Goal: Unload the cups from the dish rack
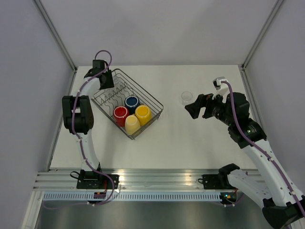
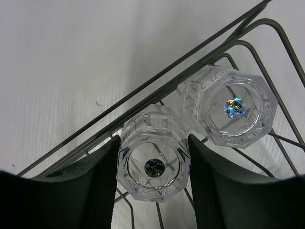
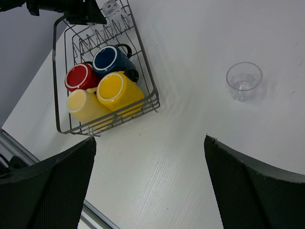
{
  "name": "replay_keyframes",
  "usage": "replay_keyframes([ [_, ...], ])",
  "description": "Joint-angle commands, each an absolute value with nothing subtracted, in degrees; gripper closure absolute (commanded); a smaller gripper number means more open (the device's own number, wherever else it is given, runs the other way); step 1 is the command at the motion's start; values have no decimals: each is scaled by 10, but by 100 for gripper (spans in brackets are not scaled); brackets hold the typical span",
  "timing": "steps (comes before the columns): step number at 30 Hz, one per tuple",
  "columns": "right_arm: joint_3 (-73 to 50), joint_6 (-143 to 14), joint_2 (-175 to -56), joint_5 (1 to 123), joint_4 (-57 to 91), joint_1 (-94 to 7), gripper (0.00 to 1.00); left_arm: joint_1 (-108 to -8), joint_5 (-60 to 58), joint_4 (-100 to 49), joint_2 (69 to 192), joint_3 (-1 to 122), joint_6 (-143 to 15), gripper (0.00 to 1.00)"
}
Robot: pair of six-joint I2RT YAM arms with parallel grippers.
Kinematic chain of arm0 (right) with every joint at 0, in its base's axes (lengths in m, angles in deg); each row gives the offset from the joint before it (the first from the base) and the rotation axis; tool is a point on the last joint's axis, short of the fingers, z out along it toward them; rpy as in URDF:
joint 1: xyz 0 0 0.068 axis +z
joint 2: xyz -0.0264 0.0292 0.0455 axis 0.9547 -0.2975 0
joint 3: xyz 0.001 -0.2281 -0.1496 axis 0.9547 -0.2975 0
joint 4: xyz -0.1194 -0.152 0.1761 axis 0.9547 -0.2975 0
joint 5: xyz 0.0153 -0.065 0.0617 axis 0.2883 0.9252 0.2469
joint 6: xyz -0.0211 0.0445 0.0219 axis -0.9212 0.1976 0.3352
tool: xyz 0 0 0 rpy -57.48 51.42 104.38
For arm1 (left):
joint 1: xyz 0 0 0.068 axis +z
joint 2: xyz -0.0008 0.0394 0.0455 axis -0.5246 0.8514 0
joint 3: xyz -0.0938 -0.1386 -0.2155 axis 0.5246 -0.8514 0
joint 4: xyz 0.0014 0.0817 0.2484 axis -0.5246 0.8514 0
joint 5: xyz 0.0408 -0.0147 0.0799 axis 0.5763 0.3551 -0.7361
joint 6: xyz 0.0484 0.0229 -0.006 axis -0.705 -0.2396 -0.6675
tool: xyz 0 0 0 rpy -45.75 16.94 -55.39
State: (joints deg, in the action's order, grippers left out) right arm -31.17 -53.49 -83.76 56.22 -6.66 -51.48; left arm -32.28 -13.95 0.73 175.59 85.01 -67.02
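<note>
As your desk [image 1: 190,143] shows: one round clear glass tumbler [image 3: 244,81] out.
Dark wire dish rack [image 1: 148,122]: four coloured ceramic mugs [image 1: 131,101], two faceted clear glass tumblers [image 2: 233,106] left.
Left gripper [image 2: 152,142]: clamped on nearer faceted tumbler [image 2: 153,167].
Right gripper [image 3: 148,140]: apart, empty.

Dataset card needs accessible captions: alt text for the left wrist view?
The left gripper clasps a clear glass tumbler seen end-on, a black finger against each side. A second tumbler sits beside it in the wire dish rack, over a white table.
</note>
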Motion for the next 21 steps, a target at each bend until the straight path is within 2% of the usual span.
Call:
replay_keyframes([
  [1, -311, -540, -831, 552, -47, -514, 2, -322, -137, 19, 1741, 861, -668, 69],
  [2, -311, -540, -831, 551, -47, -515, 2, -322, -139, 18, 1737, 861, -667, 74],
  [4, -310, -541, -829, 551, -47, -515, 2, -323, -140, 22, 1723, 862, -666, 91],
  [7, -308, -540, -829, 550, -48, -514, 2, -322, -141, 28, 1705, 863, -661, 98],
  [16, -307, -537, -829, 545, -48, -515, 2, -322, -138, 52, 1618, 877, -657, 98],
  [21, -310, -527, -831, 525, -34, -516, 2, -322, -58, 65, 1566, 885, -621, 98],
])
